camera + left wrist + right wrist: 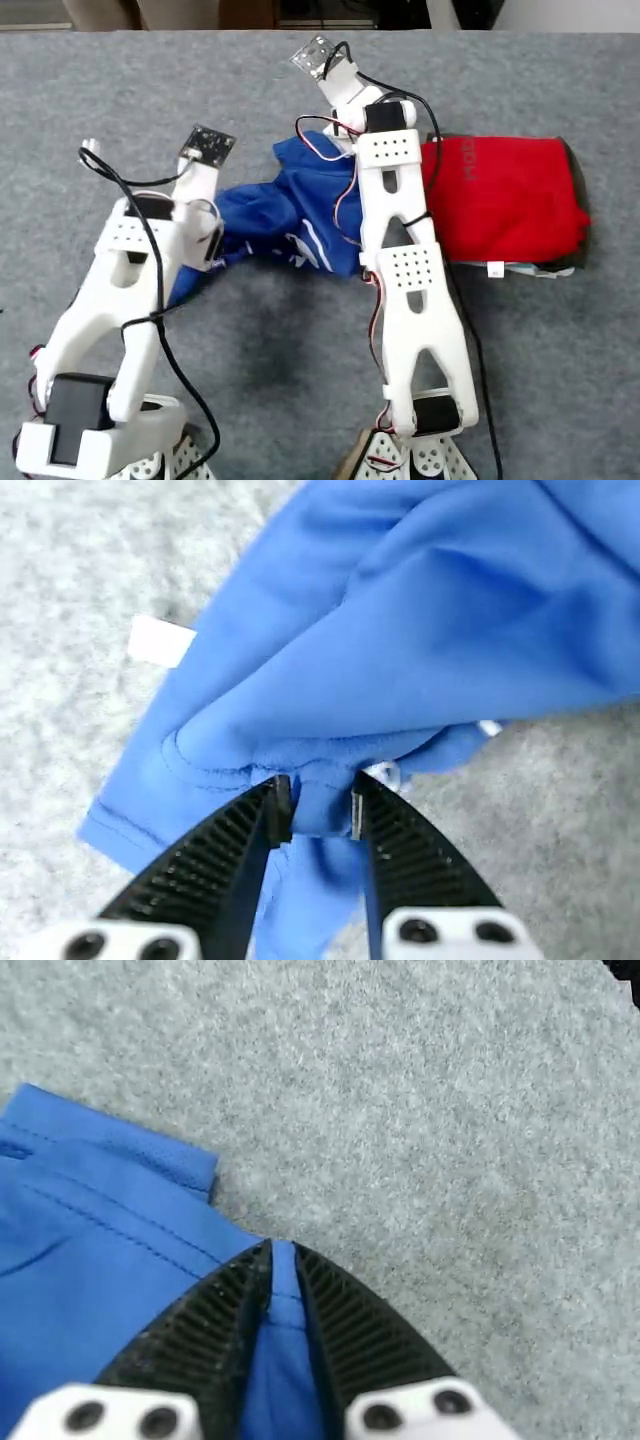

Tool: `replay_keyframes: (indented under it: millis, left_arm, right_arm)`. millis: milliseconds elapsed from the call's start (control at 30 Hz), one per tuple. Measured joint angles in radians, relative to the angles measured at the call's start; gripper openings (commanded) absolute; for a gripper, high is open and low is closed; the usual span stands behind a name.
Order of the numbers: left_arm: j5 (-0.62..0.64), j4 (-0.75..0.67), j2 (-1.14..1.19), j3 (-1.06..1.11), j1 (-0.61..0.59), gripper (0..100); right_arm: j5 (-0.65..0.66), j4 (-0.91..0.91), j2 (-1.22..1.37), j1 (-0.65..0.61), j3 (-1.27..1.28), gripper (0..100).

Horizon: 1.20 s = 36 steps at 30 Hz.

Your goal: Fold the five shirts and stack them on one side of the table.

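Blue shirt [270, 210] lies crumpled mid-table on the grey felt tabletop [300, 340]: the left gripper [318, 815] is still part open around a bunched fold, while the right gripper [283, 1260] pinches a thin hemmed edge. Holding both ends would likely let the arms spread the cloth for folding. Nearby, a folded red shirt [505, 195] tops the stack on the right.

No text can be read. On the right, the red shirt [510, 195] carries faint tone-on-tone lettering [468, 160], too dim to make out. The white tag [160, 640] on the blue shirt [400, 610] shows blank.
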Motion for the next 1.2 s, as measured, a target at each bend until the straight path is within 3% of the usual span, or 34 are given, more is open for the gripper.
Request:
replay_keyframes:
  millis: [267,400,733,933,1200]
  left_arm:
    - [-0.011,0.018,0.0,-0.009,-0.005,10]
    - [-0.011,0.018,0.0,-0.009,-0.005,2]
    - [-0.012,0.031,0.002,-0.038,-0.026,2]
    - [-0.012,0.253,0.002,-0.258,-0.123,2]
    - [-0.011,0.554,0.002,-0.723,-0.374,2]
  right_arm:
    - [0.0,0.0,0.0,0.0,0.0,0.3]
    - [0.0,0.0,0.0,0.0,0.0,0.3]
    - [0.0,0.0,0.0,0.0,0.0,0.3]
    - [0.0,0.115,-0.075,0.0,0.0,0.3]
    - [0.0,0.173,-0.431,-0.009,0.0,0.3]
